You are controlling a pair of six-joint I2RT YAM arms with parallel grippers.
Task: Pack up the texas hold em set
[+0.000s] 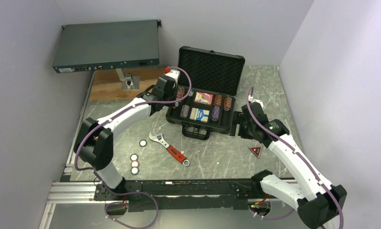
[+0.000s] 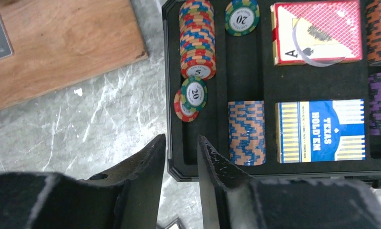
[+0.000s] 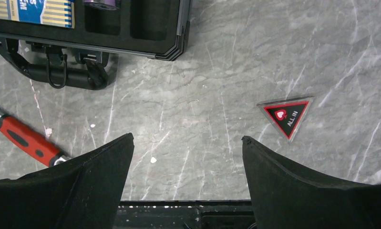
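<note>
The left fingers [image 2: 152, 162] stand only a little apart, a narrow slot between them with nothing pinched in it. They hang over the near left corner of the black case [image 2: 165, 71], whose rim shows through the slot. Just beyond them two loose chips [image 2: 194, 93], a green one over a red one, lean on the case's left edge at the end of a long row of chips [image 2: 197, 38]. One more green chip [image 2: 242, 16] lies alone in the next slot, which also holds a blue and orange stack [image 2: 246, 132]. Beside these sit the red deck [image 2: 317, 31] and the blue deck [image 2: 322, 131], each in its own pocket.

The right fingers [image 3: 107, 162] are spread wide and hold nothing, hovering over bare worktop [image 1: 217, 152] near the case's right corner. The small red triangle [image 3: 286, 114] lies flat on the worktop just off the right-hand finger, apart from it.

The case stands open in the middle of the grey marbled worktop, lid up, handle [image 3: 59, 76] toward the arms. A red-handled wrench [image 1: 171, 149] lies in front of it, and four more chips [image 1: 134, 163] lie to the left of the wrench. A wooden board [image 1: 117, 83] and a flat dark-grey box [image 1: 107, 45] sit at the far left. Pale walls close in on three sides.
</note>
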